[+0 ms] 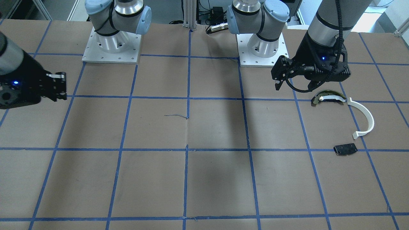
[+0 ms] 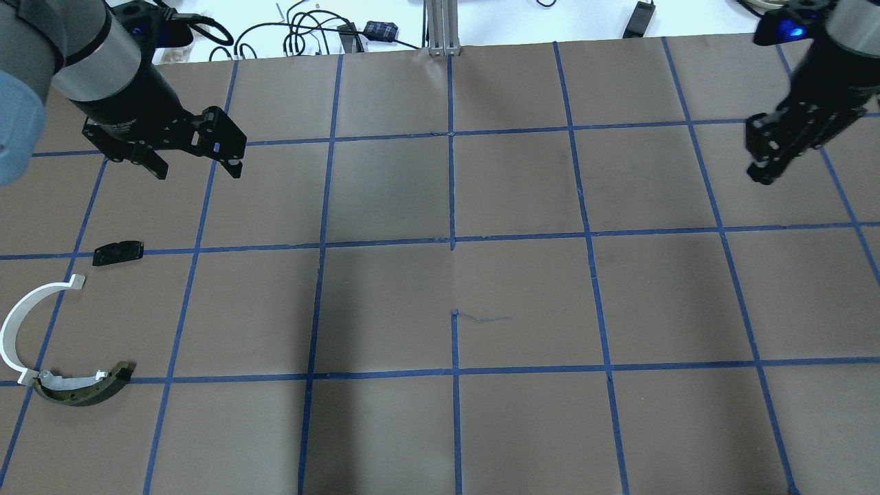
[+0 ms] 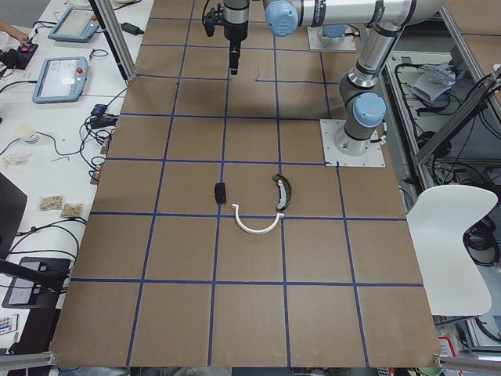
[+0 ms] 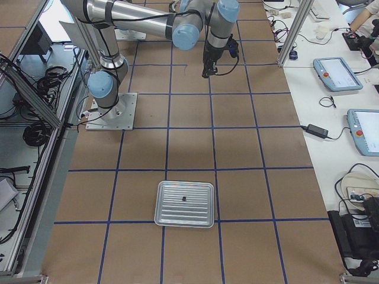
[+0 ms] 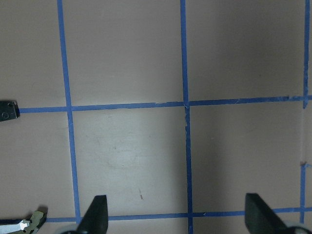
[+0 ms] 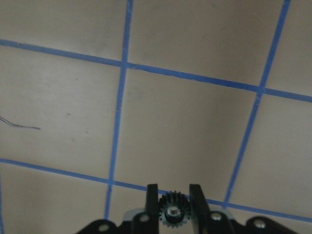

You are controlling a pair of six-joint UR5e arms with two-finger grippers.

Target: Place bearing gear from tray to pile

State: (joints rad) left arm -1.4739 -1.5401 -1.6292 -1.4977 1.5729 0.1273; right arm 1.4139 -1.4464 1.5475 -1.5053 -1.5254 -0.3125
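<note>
The gear is pinched by its toothed rim between the near-shut fingers of the right gripper, carried above the table's right half. Small, hard and light, it is judged apt to swivel on its teeth; a hold across the rim suits it. The left gripper is spread wide, empty. The pile, made up of a white arc, an olive curved piece and a black plate, is laid toward the left end. Brown paper is gridded with blue tape; the tray sits toward the right end.

A white arc, olive-and-silver piece and black plate are laid on the table's left; a tray is set far right.
</note>
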